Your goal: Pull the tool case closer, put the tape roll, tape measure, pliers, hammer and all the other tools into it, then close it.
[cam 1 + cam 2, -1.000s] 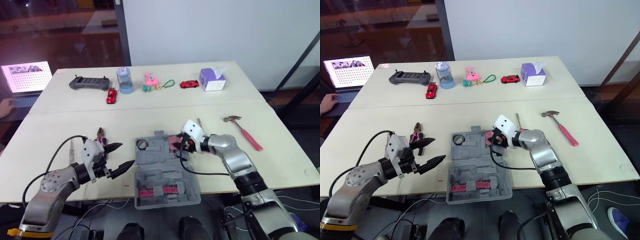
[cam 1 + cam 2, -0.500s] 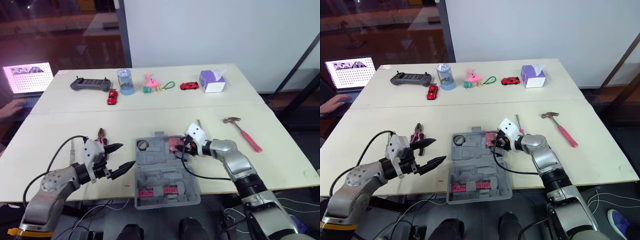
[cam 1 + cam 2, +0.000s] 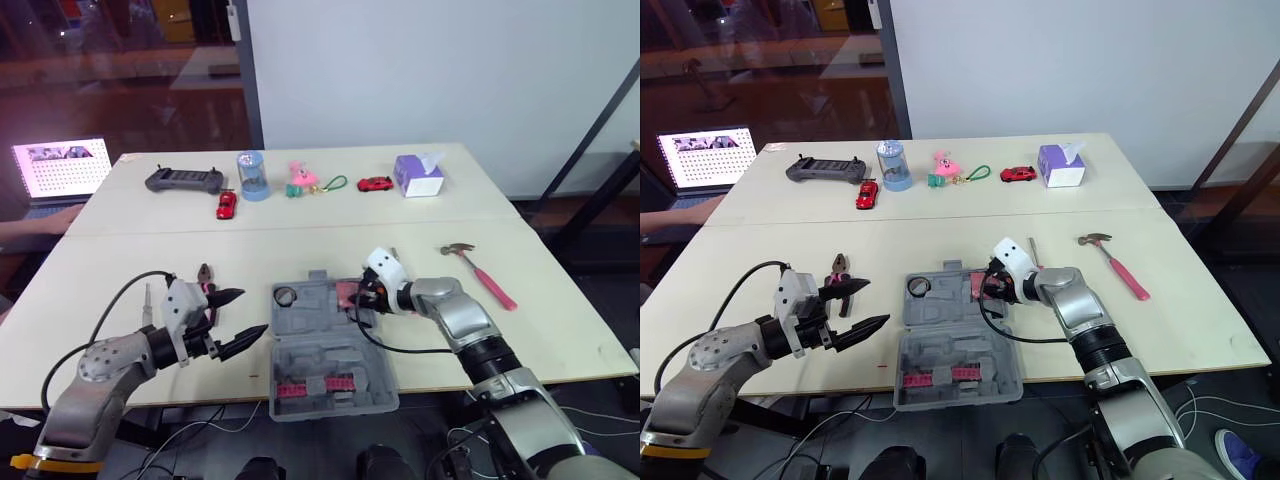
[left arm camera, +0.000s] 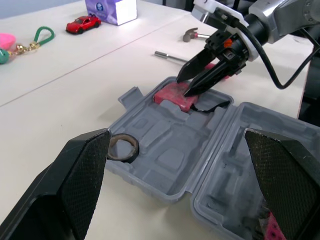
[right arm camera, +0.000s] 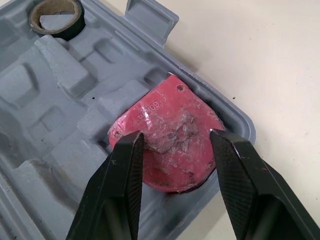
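Observation:
The grey tool case lies open at the table's near middle. A tape roll sits in its far left pocket. The red tape measure lies in the far right pocket, and my right gripper is down at it, fingers part shut and straddling it. My left gripper stands open left of the case, holding nothing. Red-handled pliers lie just beyond it. The hammer with a pink handle rests to the right, and a thin metal tool lies behind my right wrist.
Pink bits fill the case's near half. On the far table stand a game controller, a blue cup, toy cars, a pink toy and a tissue box. A laptop and a person's hand are at far left.
The camera has tilted, shifting the whole picture. My right gripper has stayed at the case's far right pocket, down at the tape measure. The left arm has not moved.

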